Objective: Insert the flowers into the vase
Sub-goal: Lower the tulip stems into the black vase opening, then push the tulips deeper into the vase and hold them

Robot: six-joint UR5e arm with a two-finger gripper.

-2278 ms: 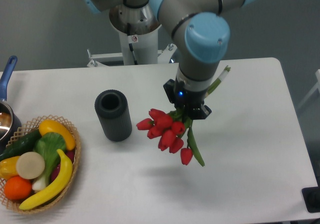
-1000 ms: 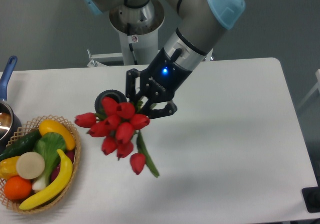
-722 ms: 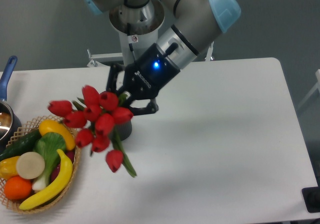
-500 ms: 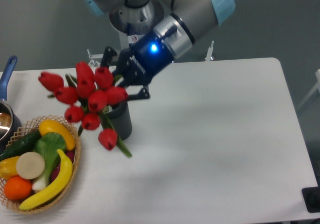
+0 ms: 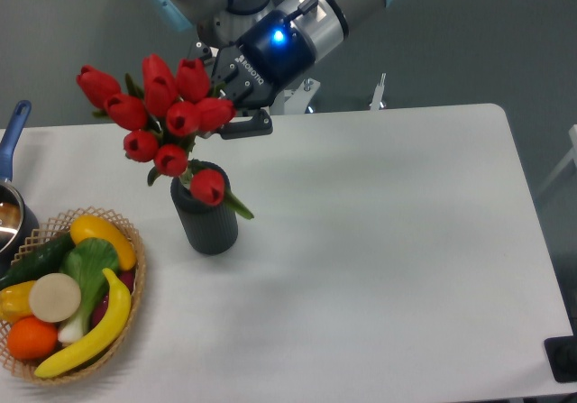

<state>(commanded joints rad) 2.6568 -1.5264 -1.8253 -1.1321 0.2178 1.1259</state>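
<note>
Starting near: wicker basket [image 5: 126, 241] w/ produce sits left of the vase [image 5: 206, 218]. Flowers [image 5: 162, 114] hang tilted above vase mouth, lowest bud over rim. Behind, gripper [image 5: 233, 105] clamped on stems. Risk: bunch wider than mouth, leaves snag rim, vase tips.

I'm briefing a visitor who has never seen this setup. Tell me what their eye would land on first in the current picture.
First, the flowers: a bunch of red tulip buds held in the air at upper left by the gripper, right above the vase, a dark grey cylinder standing on the white table. Next, the wicker basket of colourful fruit and vegetables at the lower left corner.
</note>
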